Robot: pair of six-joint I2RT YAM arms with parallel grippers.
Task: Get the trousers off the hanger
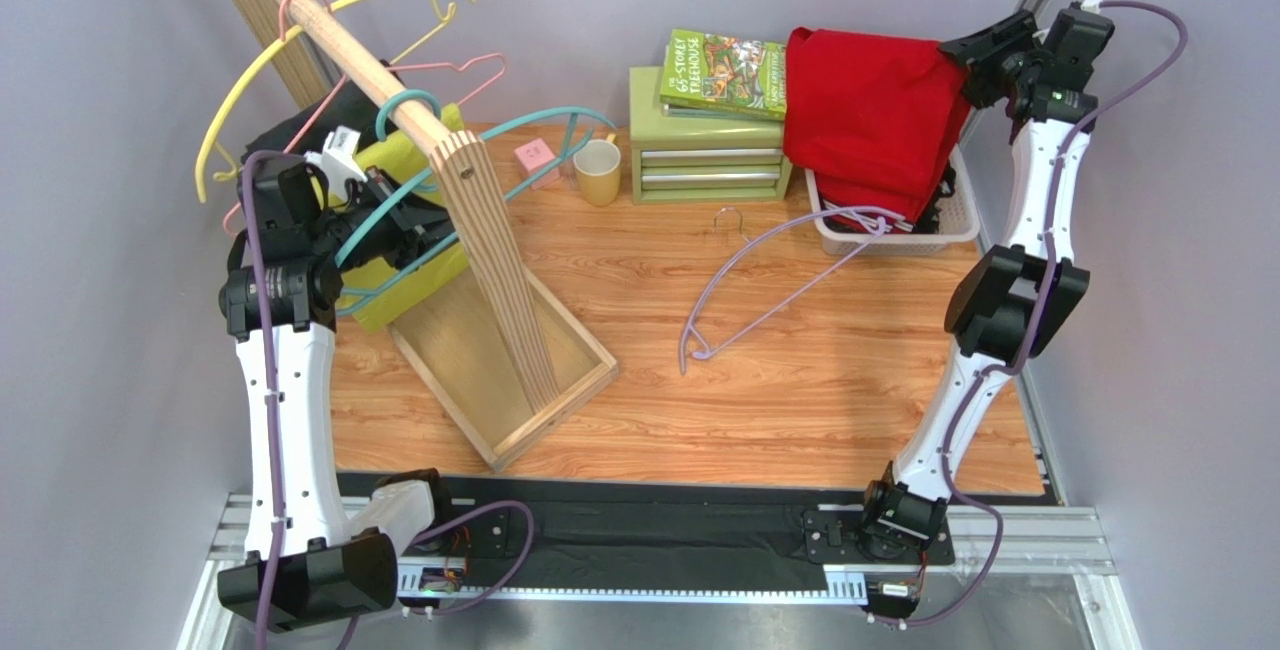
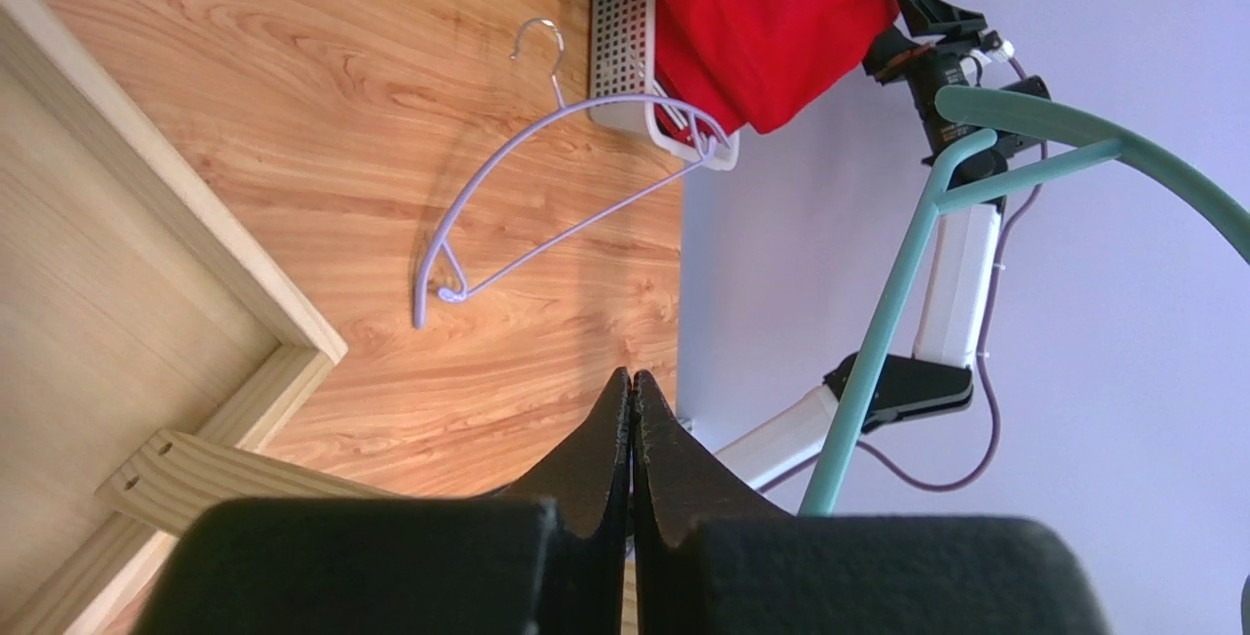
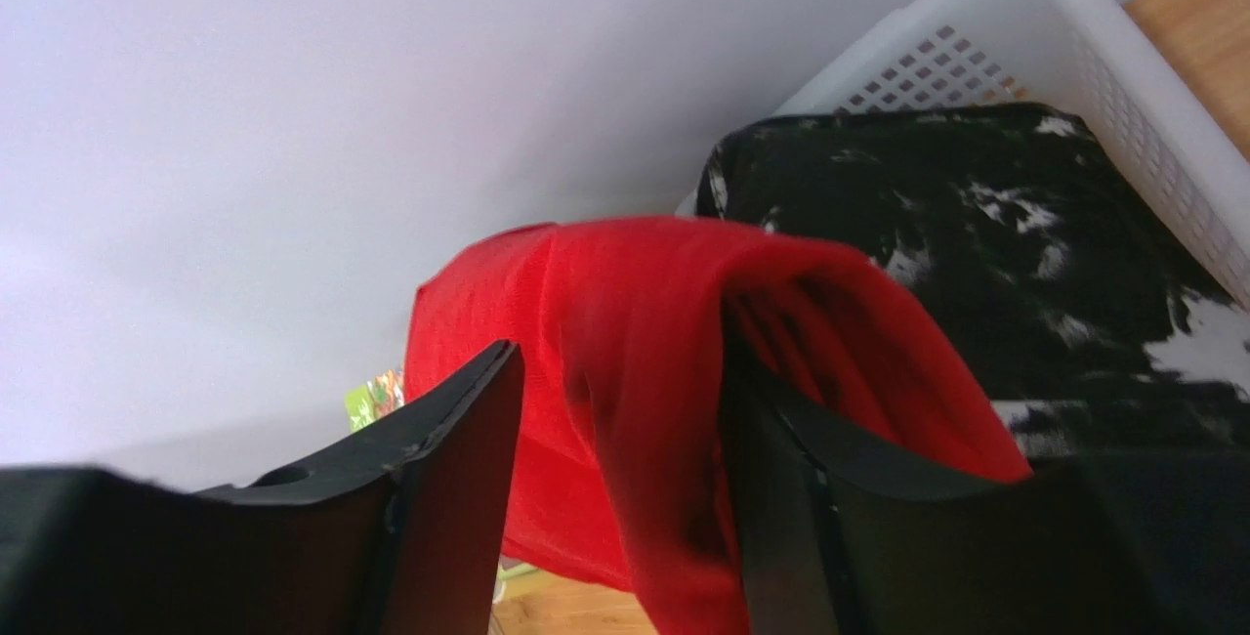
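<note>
The red trousers (image 1: 872, 110) hang bunched over the white basket (image 1: 902, 235) at the back right, lifted at their right end. My right gripper (image 1: 974, 62) is at that end. In the right wrist view its jaws stand wide apart (image 3: 624, 349), with a fold of red cloth (image 3: 646, 298) between them and draped over the right finger. The black splattered trousers (image 3: 1013, 254) lie in the basket (image 3: 1027, 20) below. A bare purple hanger (image 1: 759, 287) lies on the table. My left gripper (image 2: 633, 383) is shut and empty beside a teal hanger (image 2: 895, 298).
A wooden rack (image 1: 504, 335) with a slanted rail (image 1: 338, 50) stands at the left, carrying yellow (image 1: 286, 43), pink and teal (image 1: 504, 140) hangers. A green drawer unit (image 1: 706, 155) with a book (image 1: 724, 73) and a yellow mug (image 1: 598, 170) stand at the back.
</note>
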